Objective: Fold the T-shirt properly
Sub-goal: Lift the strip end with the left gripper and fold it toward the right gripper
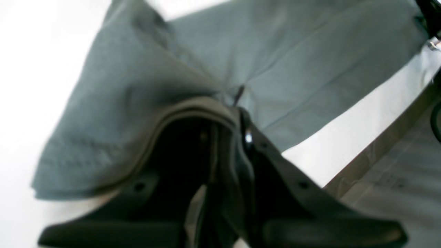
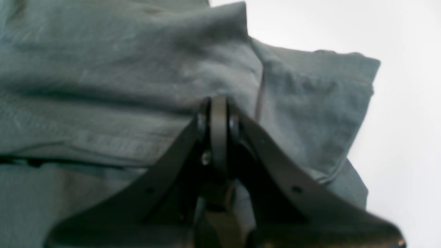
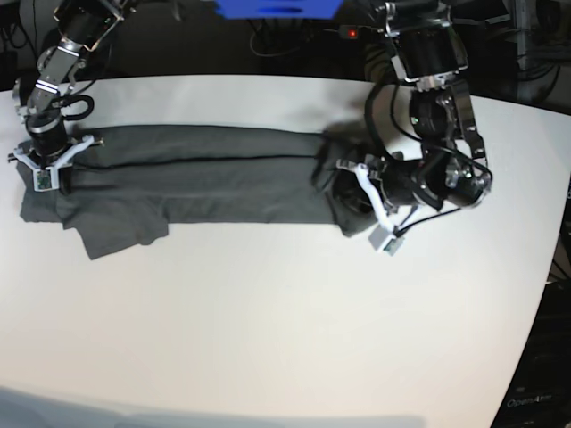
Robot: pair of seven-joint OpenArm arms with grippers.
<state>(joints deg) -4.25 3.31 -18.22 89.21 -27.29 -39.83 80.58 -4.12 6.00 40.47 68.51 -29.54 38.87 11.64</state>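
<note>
T-shirt (image 3: 205,178) found lying along the far half of the white desk (image 3: 285,321), folded lengthwise into a long dark grey band running across the base view, 1 sleeve (image 3: 120,234) spilling out toward the near side close to the right arm's end. Left claw (image 1: 237,100) seen pressed together on a bunched ridge of cloth at the band's other end, fabric gathered between the jaws and lifted slightly off the surface in the left wrist view. Right claw (image 2: 218,113) likewise closed, a strip of grey material visibly nipped between the jaws, with hemmed layers stacked behind it. Material judged light, limp and wholly without stiffness: creases and soft ripples everywhere, no spring-back expected, sagging between the 2 grip points likely if raised. Surface matte cotton, judged not slippery, so a thin pinch should hold, though several layers pinched together may shear and shed the lowest. Not fragile; stretching at the seams the only mild concern. Best purchase judged at hems and folded edges, where doubled stitching gives thickness, and at both ends together so the band carries over flat. Stray sleeve flagged as needing tucking before a clean crosswise fold.
</note>
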